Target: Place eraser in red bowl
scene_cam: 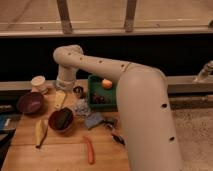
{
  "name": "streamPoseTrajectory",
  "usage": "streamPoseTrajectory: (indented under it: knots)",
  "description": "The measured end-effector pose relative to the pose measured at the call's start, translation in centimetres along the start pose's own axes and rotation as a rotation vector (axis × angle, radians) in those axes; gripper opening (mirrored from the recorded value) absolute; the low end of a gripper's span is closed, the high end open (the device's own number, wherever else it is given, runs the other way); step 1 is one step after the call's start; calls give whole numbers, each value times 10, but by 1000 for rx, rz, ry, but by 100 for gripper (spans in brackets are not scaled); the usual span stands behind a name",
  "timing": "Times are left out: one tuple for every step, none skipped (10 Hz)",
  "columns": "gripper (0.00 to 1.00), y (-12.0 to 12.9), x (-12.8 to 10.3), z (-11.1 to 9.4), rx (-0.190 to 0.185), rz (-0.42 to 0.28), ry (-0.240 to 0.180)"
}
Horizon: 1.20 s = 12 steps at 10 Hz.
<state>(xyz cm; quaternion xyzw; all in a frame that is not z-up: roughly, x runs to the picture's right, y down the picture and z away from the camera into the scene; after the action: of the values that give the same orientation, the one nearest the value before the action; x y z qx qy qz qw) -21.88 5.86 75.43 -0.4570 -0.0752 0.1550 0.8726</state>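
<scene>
The red bowl point(61, 121) stands on the wooden table at the left of middle. A dark flat block, seemingly the eraser point(63, 118), lies inside it. My gripper point(60, 98) hangs from the cream arm just behind the red bowl and above the table, between the purple-maroon bowl and the green tray. It holds nothing that I can make out.
A purple-maroon bowl point(30, 102) and a pale cup point(38, 82) are at the far left. A banana point(40, 131), an orange carrot-like thing point(89, 150), a blue-grey pad point(93, 120), a black tool point(118, 138) and a green tray point(93, 80) with an orange ball point(106, 83) lie around. My arm's big link covers the table's right side.
</scene>
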Motion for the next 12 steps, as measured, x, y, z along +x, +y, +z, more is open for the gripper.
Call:
streamPoseTrajectory:
  knots:
    - [80, 1, -2, 1, -1, -2, 1]
    - [80, 2, -2, 3, -9, 4, 9]
    - [80, 2, 0, 9, -21, 14, 21]
    - [80, 3, 4, 17, -34, 33, 28]
    - [80, 0, 19, 36, -61, 84, 39]
    - [80, -2, 29, 47, -77, 112, 43]
    - [80, -5, 37, 55, -90, 131, 33]
    - [80, -5, 36, 54, -90, 132, 28]
    - [80, -4, 35, 56, -91, 130, 30]
    - [80, -4, 34, 56, -91, 128, 28]
    - [80, -5, 35, 55, -91, 130, 28]
    - [80, -4, 35, 56, -98, 134, 25]
